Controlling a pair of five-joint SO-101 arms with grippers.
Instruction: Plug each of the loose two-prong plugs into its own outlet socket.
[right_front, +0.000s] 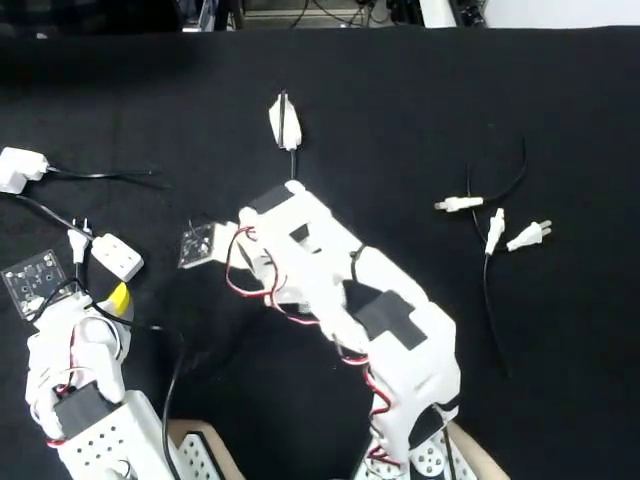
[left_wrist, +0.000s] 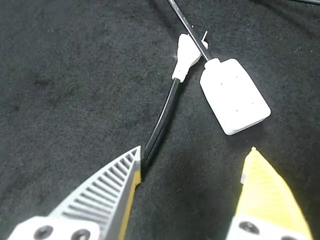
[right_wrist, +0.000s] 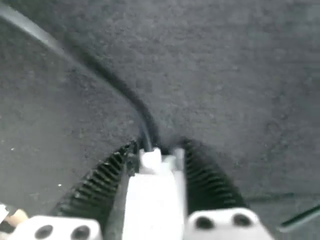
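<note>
Black cloth covers the bench (right_front: 560, 400) from near edge to far, where a thin strip of room shows dark cables and pale surfaces. Two white arms stand at the near edge.

The left arm's fingers (left_wrist: 107, 187), one grey and one yellow, are part open above the cloth. A black cable (left_wrist: 162, 120) passes just beside the grey tip. It leads to a two-prong plug (left_wrist: 184, 55) lying just beside a white outlet socket (left_wrist: 234, 96).

The right arm's fingers (right_wrist: 102, 175), black and ridged, pinch a white piece (right_wrist: 152, 200) trailing a black cord; whether it is a plug or a socket I cannot tell.

Three more plugs lie close together at the right: the first plug (right_front: 458, 204), the second plug (right_front: 495, 230) and the third plug (right_front: 530, 236). That makes four plugs loose on the cloth.

There are three white socket blocks. One is beside the left arm, another is the left-edge socket (right_front: 20, 168), and the last is the far block (right_front: 285, 120) at the centre.
</note>
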